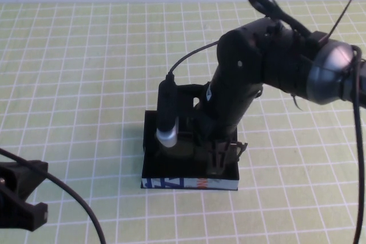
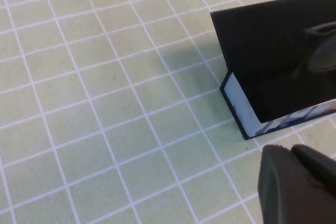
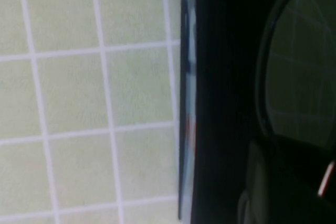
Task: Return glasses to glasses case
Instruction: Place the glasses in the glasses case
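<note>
Black glasses [image 3: 299,72] hang above the glasses case [image 1: 189,183], right gripper [image 1: 220,161] seemingly pinching them; release remains. Left gripper [image 1: 20,198] idles near the table's front-left corner, jaws spread.

Green mat [image 1: 86,84] with white grid lines.

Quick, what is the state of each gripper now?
Left gripper: parked at the near left of the table, holding nothing.
Right gripper: above the glasses case, closed on the glasses.
</note>
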`<state>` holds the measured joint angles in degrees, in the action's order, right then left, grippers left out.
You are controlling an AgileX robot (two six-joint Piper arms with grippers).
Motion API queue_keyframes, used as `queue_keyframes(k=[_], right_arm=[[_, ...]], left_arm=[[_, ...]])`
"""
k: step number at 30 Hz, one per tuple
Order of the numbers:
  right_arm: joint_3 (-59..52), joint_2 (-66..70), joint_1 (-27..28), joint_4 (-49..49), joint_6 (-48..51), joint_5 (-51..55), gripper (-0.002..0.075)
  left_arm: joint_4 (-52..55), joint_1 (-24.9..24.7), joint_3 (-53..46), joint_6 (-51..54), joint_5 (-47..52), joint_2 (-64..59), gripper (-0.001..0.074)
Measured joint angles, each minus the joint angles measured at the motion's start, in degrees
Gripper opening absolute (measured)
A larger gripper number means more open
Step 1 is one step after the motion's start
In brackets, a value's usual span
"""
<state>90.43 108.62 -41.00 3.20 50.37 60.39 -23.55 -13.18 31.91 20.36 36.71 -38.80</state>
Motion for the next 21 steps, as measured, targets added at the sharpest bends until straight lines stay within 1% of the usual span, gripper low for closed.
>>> queue_keyframes(k=[6,13,19,21], right_arm=[[3.97,4.44,-0.39,0.00,0.00,0.12,0.0074],[4.40,6.33,-0.39,2.44,0.72,-0.28,0.0074],[4.40,7.16,-0.39,2.32,0.85,-0.42,0.0073],[4.40,7.16,-0.39,2.17,0.85,-0.22,0.0088]], left_arm=[[0.00,0.00,0.00,0.00,0.10,0.00,-0.0004],[-0.02,0.00,0.00,0.00,0.10,-0.27,-0.0004],[-0.12,0.00,0.00,0.00,0.21,-0.27,-0.0004],[-0.12,0.00,0.00,0.00,0.32,-0.27,-0.0004]])
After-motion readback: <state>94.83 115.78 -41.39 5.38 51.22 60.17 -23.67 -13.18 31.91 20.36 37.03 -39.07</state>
